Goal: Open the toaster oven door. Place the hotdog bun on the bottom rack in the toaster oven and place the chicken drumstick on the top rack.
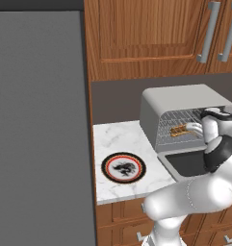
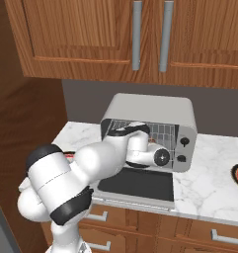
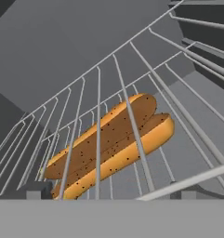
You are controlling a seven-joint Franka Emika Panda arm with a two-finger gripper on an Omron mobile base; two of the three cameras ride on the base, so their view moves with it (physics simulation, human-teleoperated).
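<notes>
The toaster oven door (image 2: 135, 184) lies folded down flat in front of the toaster oven (image 1: 182, 98), its dark glass facing up. The gripper (image 1: 194, 129) reaches into the oven's mouth with its fingers spread wide and nothing between them. The hotdog bun (image 3: 111, 144) lies on a wire rack (image 3: 76, 135) inside the oven, just ahead of the fingertips (image 3: 36, 190); in the hand view rack wires cross over it, so it appears to sit on the lower rack with the upper one above, though I cannot be sure which rack it is from these views. In the left base view the bun shows as a small orange shape among the wires, toward the left half of the cavity.

The chicken drumstick (image 1: 123, 168) is not in view; the dark shape on the round plate (image 1: 108, 161), on the marble counter (image 1: 115, 139) left of the oven, is a printed design. The drumstick should be light, firm and lumpy, probably a little slippery; the thick middle, gripped across its narrow width, seems the safest hold, since the tapering end could slide out.
</notes>
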